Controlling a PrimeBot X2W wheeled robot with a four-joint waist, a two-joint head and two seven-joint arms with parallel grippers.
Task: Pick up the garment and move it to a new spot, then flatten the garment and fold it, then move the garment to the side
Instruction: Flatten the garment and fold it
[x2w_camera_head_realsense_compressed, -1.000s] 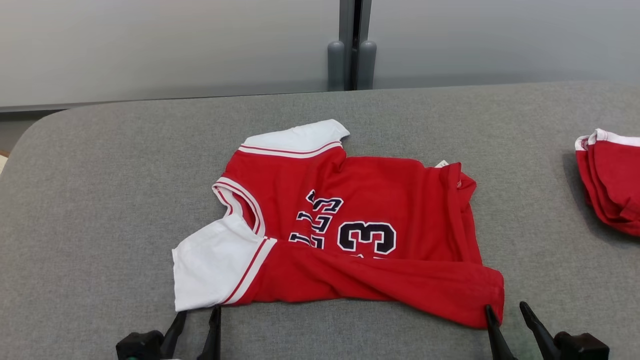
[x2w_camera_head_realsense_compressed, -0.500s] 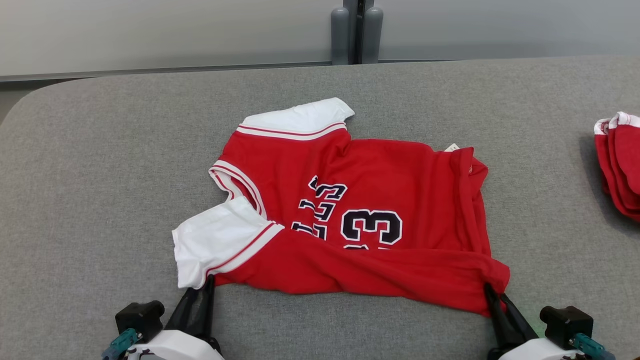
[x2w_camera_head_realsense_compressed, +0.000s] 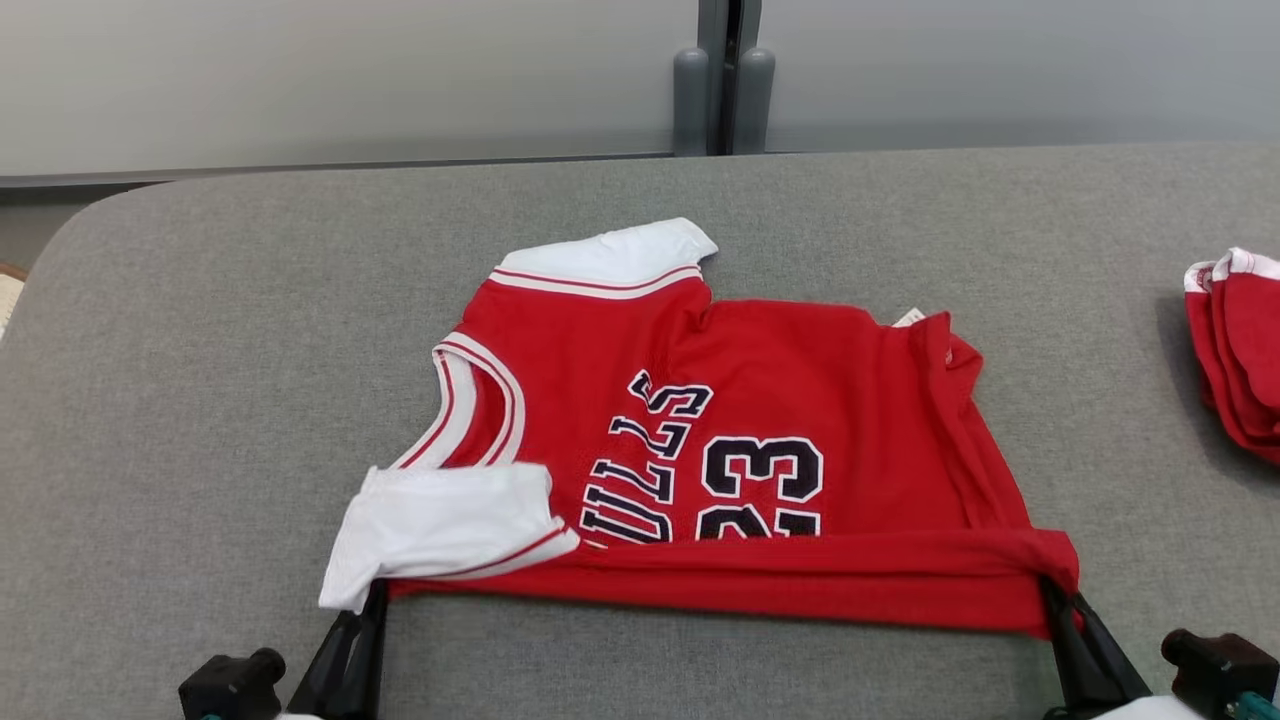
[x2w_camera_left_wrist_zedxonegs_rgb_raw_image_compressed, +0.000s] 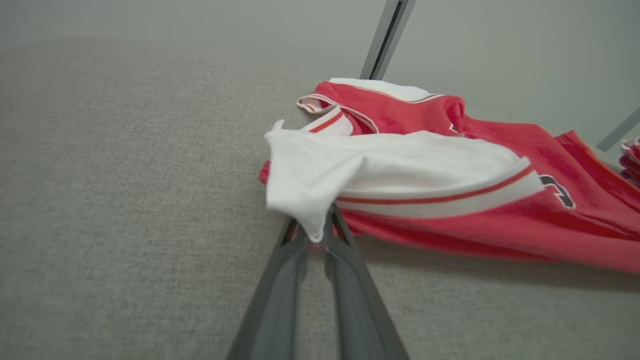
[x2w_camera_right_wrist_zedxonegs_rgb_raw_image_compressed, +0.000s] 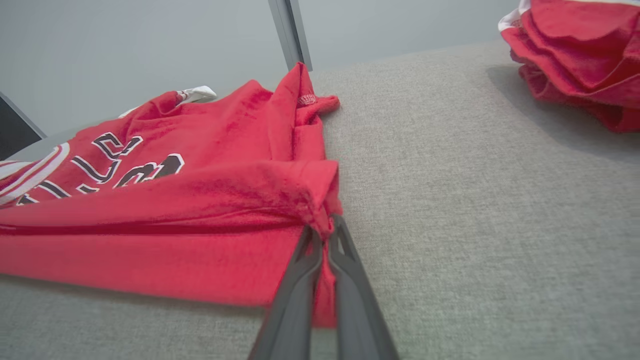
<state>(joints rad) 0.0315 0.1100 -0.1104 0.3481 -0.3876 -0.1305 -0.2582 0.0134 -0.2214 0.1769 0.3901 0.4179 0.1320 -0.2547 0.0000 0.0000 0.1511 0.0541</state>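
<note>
Head view: the red jersey (x2w_camera_head_realsense_compressed: 720, 440) lies mid-way across the table (x2w_camera_head_realsense_compressed: 200, 350), its near edge stretched between left gripper (x2w_camera_head_realsense_compressed: 372, 598) and right gripper (x2w_camera_head_realsense_compressed: 1060, 598). Left wrist view: the jaws pinch the white sleeve (x2w_camera_left_wrist_zedxonegs_rgb_raw_image_compressed: 350, 170). Right wrist view: the jaws clamp the hem corner (x2w_camera_right_wrist_zedxonegs_rgb_raw_image_compressed: 320, 200), two grips likely meant for an even lift.

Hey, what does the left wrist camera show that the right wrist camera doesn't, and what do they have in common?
Left wrist view: the left pincer shut on the white sleeve of the red jersey. Right wrist view: the right pincer shut on its red hem corner, a pile of red garments beyond. Shared: the jersey's red body, black lettering and the grey tabletop.
</note>
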